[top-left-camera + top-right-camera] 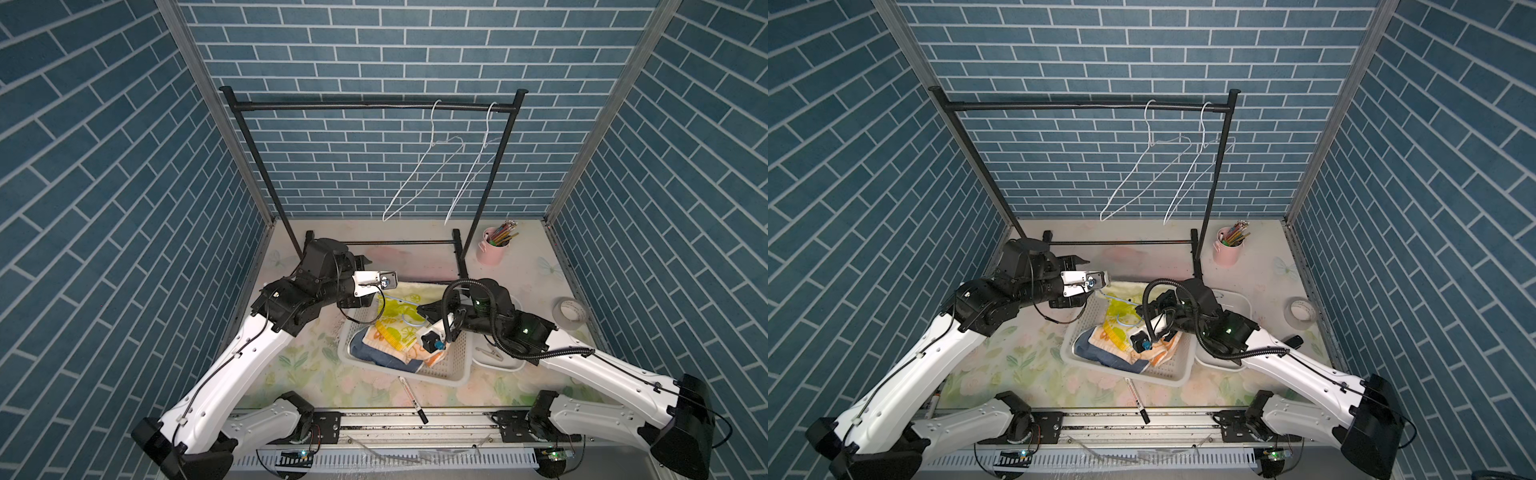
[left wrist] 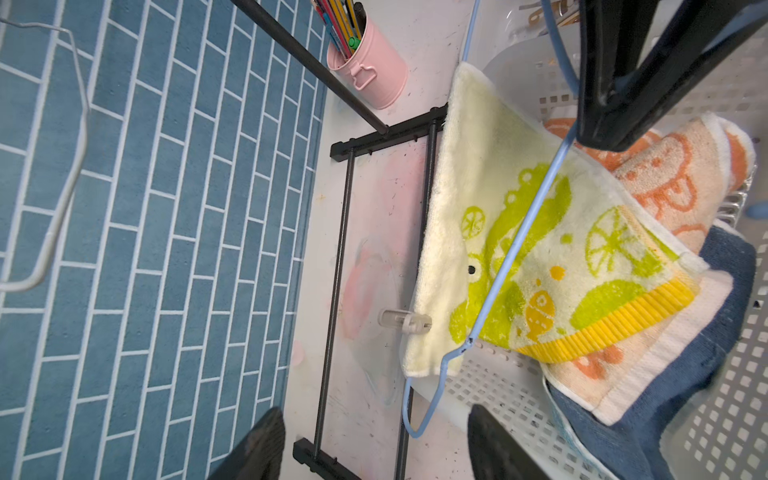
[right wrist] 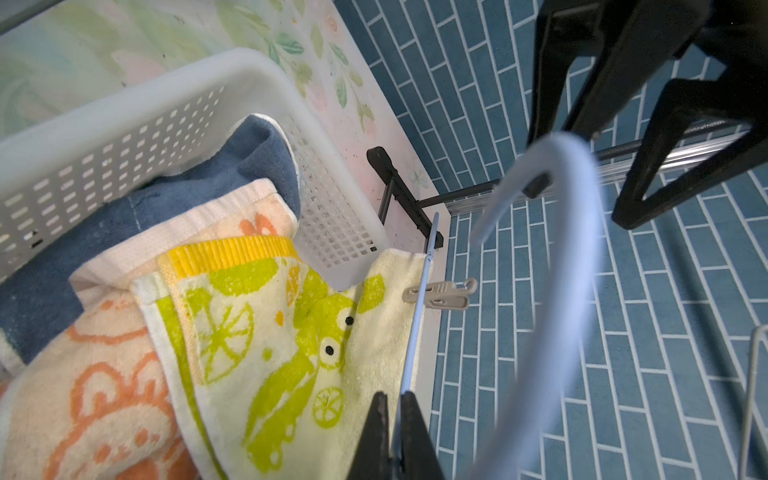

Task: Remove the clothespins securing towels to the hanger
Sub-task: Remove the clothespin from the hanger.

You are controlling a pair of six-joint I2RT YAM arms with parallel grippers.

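Note:
A pale clothespin point(image 2: 405, 323) point(image 3: 440, 295) pins the yellow, green-printed towel point(image 2: 519, 249) point(image 3: 270, 332) to a thin blue hanger point(image 2: 519, 232). This towel drapes over the far rim of a white basket point(image 1: 453, 365), on top of the orange-cream towel point(image 2: 665, 178) and the blue towel point(image 2: 706, 332). My right gripper point(image 3: 392, 411) point(image 1: 419, 309) is shut on the hanger's wire beside the towel's edge. Short of the clothespin, my left gripper point(image 2: 376, 436) point(image 1: 365, 261) is open, holding nothing. The hanger's bent end lies between its fingers without touching them. Loose clothespins point(image 1: 489, 353) lie in a white tub.
A black rack point(image 1: 374, 106) with two bare white wire hangers point(image 1: 415, 178) stands at the back, its base bars on the table by the towel. A pink cup of pencils point(image 1: 496, 245), a tape roll point(image 1: 569, 311) and a marker pen point(image 1: 411, 397) are around.

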